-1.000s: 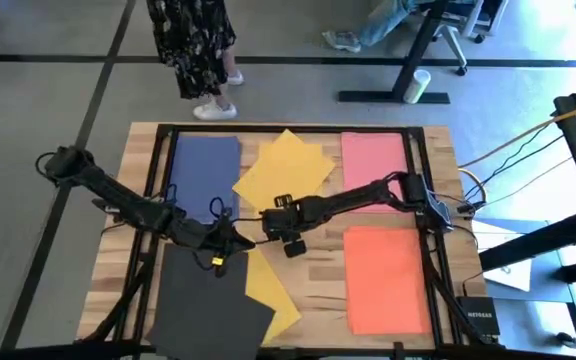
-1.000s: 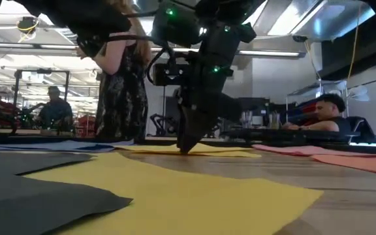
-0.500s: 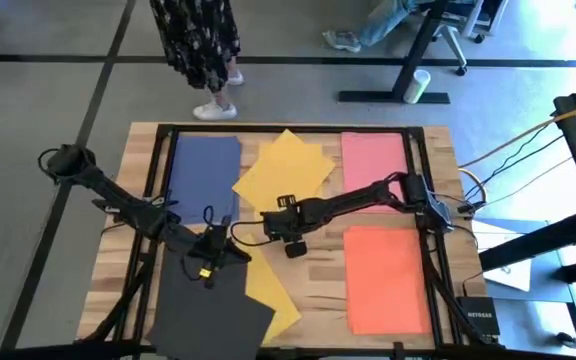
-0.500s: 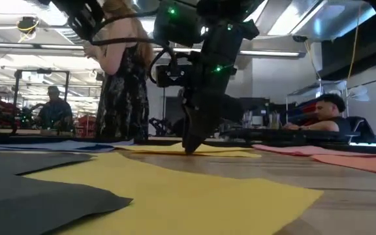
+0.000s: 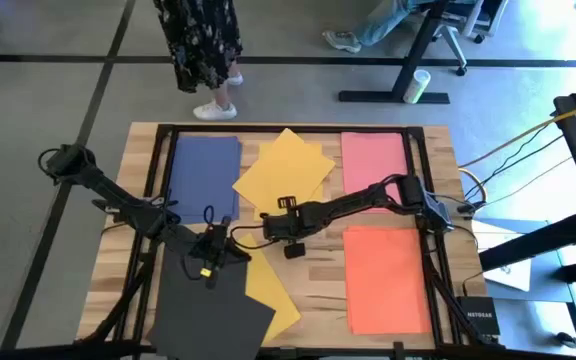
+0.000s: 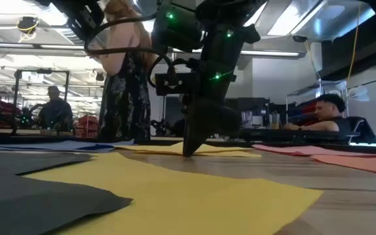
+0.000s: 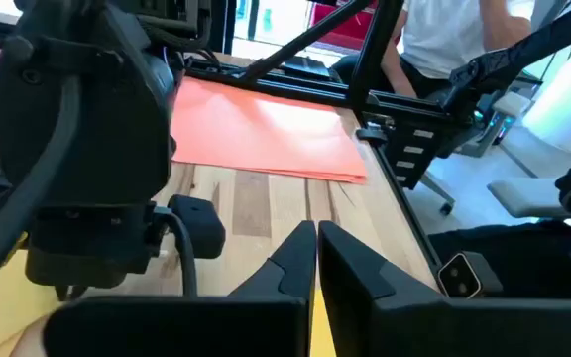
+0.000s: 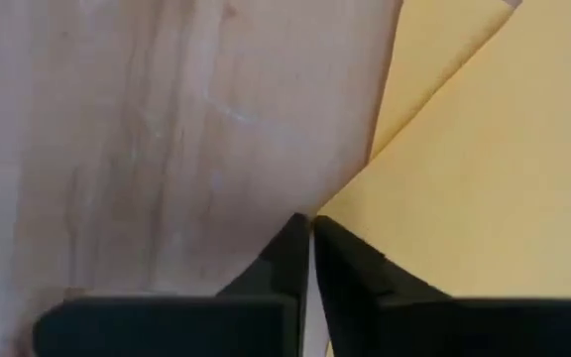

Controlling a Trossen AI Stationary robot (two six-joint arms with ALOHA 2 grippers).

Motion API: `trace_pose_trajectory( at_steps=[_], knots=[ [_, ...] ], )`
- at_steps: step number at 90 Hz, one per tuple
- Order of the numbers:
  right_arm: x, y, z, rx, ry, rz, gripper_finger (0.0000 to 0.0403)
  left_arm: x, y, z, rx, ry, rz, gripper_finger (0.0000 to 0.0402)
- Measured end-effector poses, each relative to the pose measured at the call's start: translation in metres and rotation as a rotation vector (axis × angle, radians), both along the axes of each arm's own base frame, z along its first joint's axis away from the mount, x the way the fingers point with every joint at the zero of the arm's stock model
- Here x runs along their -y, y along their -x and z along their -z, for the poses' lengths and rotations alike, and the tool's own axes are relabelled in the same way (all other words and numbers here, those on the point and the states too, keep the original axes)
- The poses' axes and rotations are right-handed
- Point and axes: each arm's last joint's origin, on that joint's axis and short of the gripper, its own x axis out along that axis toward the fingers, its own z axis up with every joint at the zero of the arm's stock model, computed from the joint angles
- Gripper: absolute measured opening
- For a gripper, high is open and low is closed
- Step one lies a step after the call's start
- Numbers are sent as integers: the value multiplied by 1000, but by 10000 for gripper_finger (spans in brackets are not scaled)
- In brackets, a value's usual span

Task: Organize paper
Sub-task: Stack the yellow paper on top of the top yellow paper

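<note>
The right hand (image 5: 268, 228) is down at the wooden table (image 5: 318, 270), near its middle, with its fingers pressed together and their tips at the near corner of the tilted yellow sheet (image 5: 284, 170). In the right wrist view the closed fingertips (image 8: 305, 238) sit right where that sheet's corner (image 8: 464, 178) meets bare wood; whether they actually trap the edge is hard to tell from here. The sheet lies turned like a diamond, its long axis running from this corner away toward the far side of the table, so the paper extends away from the hand rather than under it.

The left hand (image 5: 208, 262) hangs over the border between the dark grey sheet (image 5: 203, 305) and the second yellow sheet (image 5: 268, 290) at the near left. Its fingers (image 7: 310, 263) are also closed and hold nothing.

The rest of the paper lies flat and square to the table: the blue sheet (image 5: 205, 172) far left, the pink sheet (image 5: 375, 158) far right, the orange sheet (image 5: 388, 280) near right.

The right hand is clearly the nearer one to the crooked yellow sheet, so squaring it up probably falls to that arm, dragging or turning it by the corner.
</note>
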Motion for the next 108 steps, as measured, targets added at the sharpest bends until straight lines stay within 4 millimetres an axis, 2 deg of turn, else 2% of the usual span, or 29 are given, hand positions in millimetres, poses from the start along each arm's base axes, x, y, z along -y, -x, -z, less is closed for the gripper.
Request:
trace_pose_trajectory(
  at_steps=[15, 38, 57, 73, 93, 108],
  knots=[
    [-9, 4, 0, -31, 14, -23, 2, 1, 5, -7, 29, 21, 12, 0],
    [-23, 11, -1, -73, 21, -57, 0, 4, 29, -35, 142, 85, 100, 0],
    [-37, 19, -3, -119, 50, -96, 0, -5, 42, -50, 197, 86, 107, 0],
    [-44, 27, -22, -109, 53, -121, 0, -21, 34, -40, 103, 100, 8, 0],
    [-43, 39, -47, -126, 60, -121, 0, -42, 22, -23, -39, 133, -145, 0],
    [-48, 47, -57, -137, 84, -138, 0, -52, 10, -7, -130, 122, -223, 0]
  ],
)
